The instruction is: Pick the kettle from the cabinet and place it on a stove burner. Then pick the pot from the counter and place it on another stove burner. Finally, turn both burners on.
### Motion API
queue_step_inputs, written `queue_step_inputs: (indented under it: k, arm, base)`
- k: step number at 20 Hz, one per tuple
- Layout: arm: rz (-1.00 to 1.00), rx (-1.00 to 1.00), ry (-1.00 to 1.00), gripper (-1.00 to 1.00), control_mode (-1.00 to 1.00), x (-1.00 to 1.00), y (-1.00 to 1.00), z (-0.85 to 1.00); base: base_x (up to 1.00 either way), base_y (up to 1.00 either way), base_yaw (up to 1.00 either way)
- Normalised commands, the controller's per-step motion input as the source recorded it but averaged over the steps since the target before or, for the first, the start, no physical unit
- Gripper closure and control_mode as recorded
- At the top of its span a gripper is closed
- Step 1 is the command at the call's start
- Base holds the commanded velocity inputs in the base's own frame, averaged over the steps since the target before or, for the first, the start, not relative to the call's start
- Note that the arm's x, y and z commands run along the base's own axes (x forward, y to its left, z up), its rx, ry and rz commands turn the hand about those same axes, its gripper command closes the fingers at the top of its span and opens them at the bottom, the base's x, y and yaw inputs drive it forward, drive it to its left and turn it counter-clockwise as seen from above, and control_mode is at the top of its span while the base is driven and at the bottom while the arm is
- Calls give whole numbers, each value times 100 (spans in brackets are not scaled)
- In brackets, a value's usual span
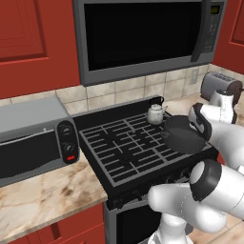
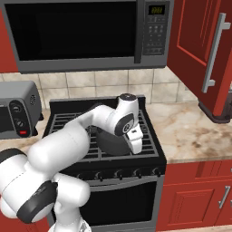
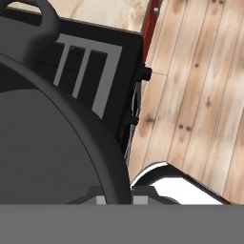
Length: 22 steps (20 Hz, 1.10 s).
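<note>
We reached our arm forward and bent the wrist down so the gripper (image 2: 134,144) pointed at the near right part of the stove. The pot (image 3: 43,143) rim ran up between the jaws, which stood close on either side of it, and the dark pan lay just left of them.

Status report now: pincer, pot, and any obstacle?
Pincer state unclear, at pot rim. Pot over front right burner, by kettle on rear burner. Nothing in the way.
</note>
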Motion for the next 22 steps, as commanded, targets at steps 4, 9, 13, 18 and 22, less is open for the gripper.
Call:
queue_step_inputs:
  k: [4,9,13,18,22]
  arm:
    - [0,0,0,100,-100,3,-2,-2]
    - [0,0,0,100,-100,6,-8,-6]
    - [0,0,0,100,-100,10,-9,-7]
    - [0,0,0,100,-100,15,-4,-6]
    - [0,0,0,100,-100,14,-1,-5]
  base:
    - [0,0,0]
    - [0,0,0]
    - [0,0,0]
    - [0,0,0]
    - [0,0,0]
